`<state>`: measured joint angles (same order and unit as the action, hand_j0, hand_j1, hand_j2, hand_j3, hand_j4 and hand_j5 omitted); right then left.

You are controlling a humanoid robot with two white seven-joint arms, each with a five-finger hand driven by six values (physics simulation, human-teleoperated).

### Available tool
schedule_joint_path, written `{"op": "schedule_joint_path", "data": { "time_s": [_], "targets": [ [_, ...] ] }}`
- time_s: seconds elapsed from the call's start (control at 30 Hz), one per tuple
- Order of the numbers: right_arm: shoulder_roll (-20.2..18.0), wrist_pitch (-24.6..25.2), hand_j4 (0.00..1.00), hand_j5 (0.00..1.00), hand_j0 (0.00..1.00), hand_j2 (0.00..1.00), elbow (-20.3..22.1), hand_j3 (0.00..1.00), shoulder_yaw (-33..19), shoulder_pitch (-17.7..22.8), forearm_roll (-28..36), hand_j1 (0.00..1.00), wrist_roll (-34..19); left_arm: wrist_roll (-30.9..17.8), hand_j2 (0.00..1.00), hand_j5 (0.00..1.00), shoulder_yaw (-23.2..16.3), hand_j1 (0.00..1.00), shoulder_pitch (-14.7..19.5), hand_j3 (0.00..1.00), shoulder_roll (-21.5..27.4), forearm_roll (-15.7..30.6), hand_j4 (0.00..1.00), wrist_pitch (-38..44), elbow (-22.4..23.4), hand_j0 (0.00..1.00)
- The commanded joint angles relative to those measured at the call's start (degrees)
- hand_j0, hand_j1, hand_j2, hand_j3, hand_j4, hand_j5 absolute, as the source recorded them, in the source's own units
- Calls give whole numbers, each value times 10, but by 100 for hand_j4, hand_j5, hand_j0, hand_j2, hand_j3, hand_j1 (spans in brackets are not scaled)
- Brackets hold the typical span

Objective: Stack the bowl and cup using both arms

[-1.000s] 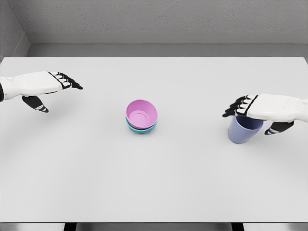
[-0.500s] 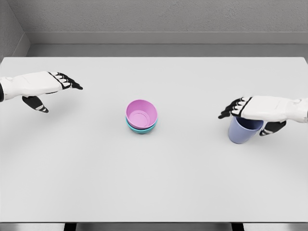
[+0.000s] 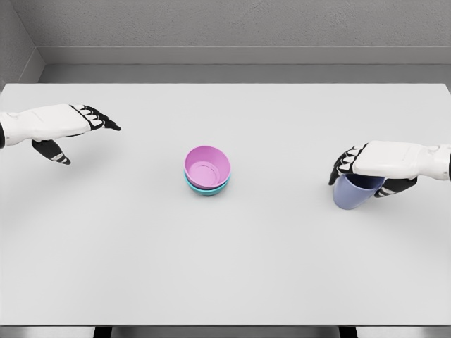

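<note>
A pink bowl (image 3: 208, 165) sits nested inside a teal bowl (image 3: 206, 188) near the middle of the white tabletop (image 3: 225, 267), and only a thin band of the teal rim shows beneath the pink one. Both bowls stand upright with their openings facing up.

Well to the right of the bowls stands a blue-violet cup (image 3: 354, 192), upright on the tabletop with its mouth up. The right hand (image 3: 373, 165) lies over the cup's rim, its arm reaching in from the right edge. Its dark-tipped fingers (image 3: 343, 167) curl down over the side of the cup that faces the bowls, and the thumb comes round on the opposite side, so the hand is wrapped around the top of the cup. The cup's base seems to rest on the tabletop, though I cannot be sure it is not just lifted.

Far to the left of the bowls, the left hand (image 3: 63, 123) hovers above the tabletop, palm down. Its fingers (image 3: 102, 121) are stretched out and slightly spread, pointing toward the bowls, with the thumb hanging below; it grips nothing.

Behind the tabletop, beyond the bowls, runs a grey wall (image 3: 239, 24).
</note>
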<state>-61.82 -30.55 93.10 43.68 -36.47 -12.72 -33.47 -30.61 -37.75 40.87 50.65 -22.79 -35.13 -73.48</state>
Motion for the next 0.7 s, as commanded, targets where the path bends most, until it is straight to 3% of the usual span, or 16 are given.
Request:
{"op": "schedule_joint_path", "data": {
  "time_s": [0.0, 0.67],
  "targets": [
    [-1, 1, 66, 66, 66, 66, 2, 66, -1, 0, 3, 66, 1, 0, 100, 100, 0, 100, 0, 100, 1, 3, 100, 1, 0, 100],
    [-2, -5, 66, 66, 66, 66, 2, 66, -47, -20, 9, 66, 2, 0, 100, 100, 1, 100, 0, 100, 4, 3, 100, 1, 0, 100]
  ]
}}
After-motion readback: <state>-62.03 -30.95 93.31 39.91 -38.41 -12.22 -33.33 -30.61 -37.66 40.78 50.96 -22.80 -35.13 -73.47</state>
